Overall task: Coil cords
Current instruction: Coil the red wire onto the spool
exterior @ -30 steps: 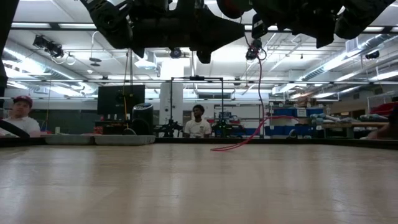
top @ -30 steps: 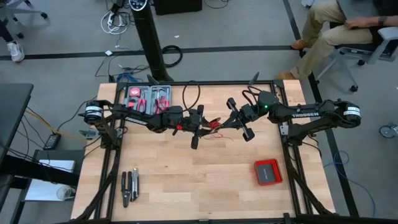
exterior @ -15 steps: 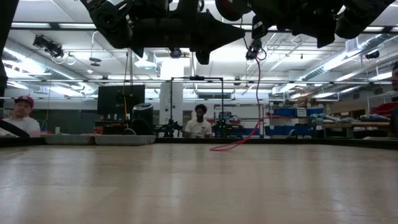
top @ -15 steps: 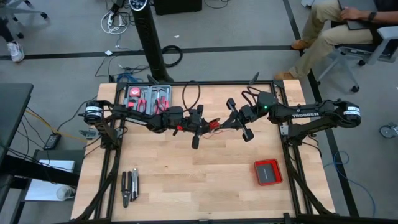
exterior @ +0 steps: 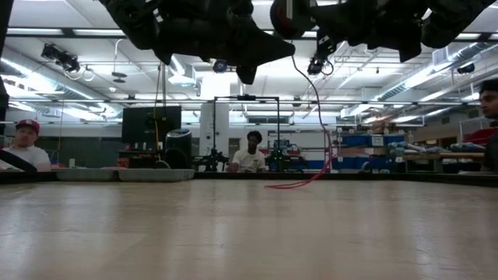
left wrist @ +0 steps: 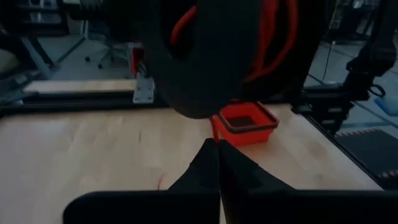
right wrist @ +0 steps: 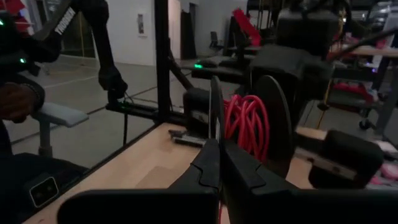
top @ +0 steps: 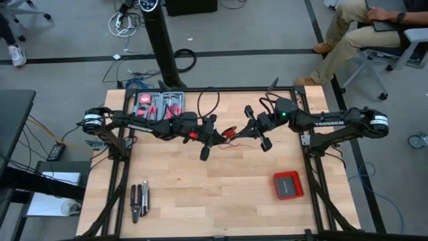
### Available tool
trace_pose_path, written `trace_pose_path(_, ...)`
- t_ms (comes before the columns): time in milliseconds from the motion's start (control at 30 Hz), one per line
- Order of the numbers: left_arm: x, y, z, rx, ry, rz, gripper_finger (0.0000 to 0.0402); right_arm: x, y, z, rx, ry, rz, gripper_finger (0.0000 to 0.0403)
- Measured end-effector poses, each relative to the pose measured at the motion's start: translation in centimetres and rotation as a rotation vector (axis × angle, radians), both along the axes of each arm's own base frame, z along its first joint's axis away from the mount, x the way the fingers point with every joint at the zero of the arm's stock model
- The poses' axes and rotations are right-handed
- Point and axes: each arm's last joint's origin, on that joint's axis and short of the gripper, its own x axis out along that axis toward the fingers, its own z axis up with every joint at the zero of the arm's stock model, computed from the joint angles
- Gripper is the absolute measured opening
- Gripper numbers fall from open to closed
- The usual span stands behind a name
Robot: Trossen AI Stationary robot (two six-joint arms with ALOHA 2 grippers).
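From above, the two arms meet over the far half of the table [top: 221, 201], raised well off the wood, with the left gripper [top: 206, 148] and the right gripper [top: 262, 142] facing each other across a short gap. The red wire [top: 231, 132] lies in that gap, nearer the left gripper's side, so the thing to be wound runs crosswise between the two rather than along either arm. The red box [top: 288, 185] sits well apart, toward the near right corner, and plays no part. From table height, the wire [exterior: 323, 132] hangs as one thin strand from the dark mass overhead and trails down in a curve to the far edge of the wood; its long axis here is close to upright, and the loose end is below both grippers. In the left wrist view, that gripper's fingers [left wrist: 211, 165] are pressed together to a point, with a red strand seeming to run into their tip, though the pinch itself is too dark to confirm; a dark spool [left wrist: 211, 56] with red loops sits just beyond them. In the right wrist view, its fingers [right wrist: 217, 168] are likewise pressed together, apparently on the thin edge of the spool, and the red coil [right wrist: 245, 127] lies just behind. My reading: the slack lies toward the left arm, which is better placed to feed it.
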Motion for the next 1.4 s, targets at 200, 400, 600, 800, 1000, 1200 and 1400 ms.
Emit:
trace_pose_path(200, -0.2, -0.1, 0.3, -0.019, 0.009, -0.022, 0.0, 0.0, -0.2, -0.4, -0.006, 0.036, -0.027, 0.0001)
trace_pose_path(400, -0.4, -0.1, 0.4, -0.023, 0.017, -0.031, 0.0, -0.1, -0.2, -1.0, -0.011, 0.099, -0.036, 0.0001)
trace_pose_path(600, -1.3, -0.1, 1.2, -0.024, 0.062, -0.027, 0.0, -0.1, -0.2, -1.4, -0.003, 0.14, -0.035, 0.0001)
trace_pose_path(800, -2.3, -0.1, 2.6, 0.019, 0.048, -0.015, 0.0, -0.2, -0.3, -1.5, 0.001, 0.149, -0.037, 0.0001)
trace_pose_path(1000, -2.5, 0.0, 2.7, 0.044, 0.062, 0.027, 0.0, -0.2, -0.4, -1.6, 0.01, 0.163, -0.039, 0.0)
trace_pose_path(1200, -2.5, 0.1, 2.7, 0.072, 0.062, 0.049, 0.0, -0.1, -0.2, -1.6, 0.05, 0.182, -0.046, 0.0)
trace_pose_path(1400, -2.4, 0.0, 2.9, 0.147, 0.088, 0.036, 0.0, -0.2, 0.0, -1.9, 0.151, 0.245, -0.049, 0.0)
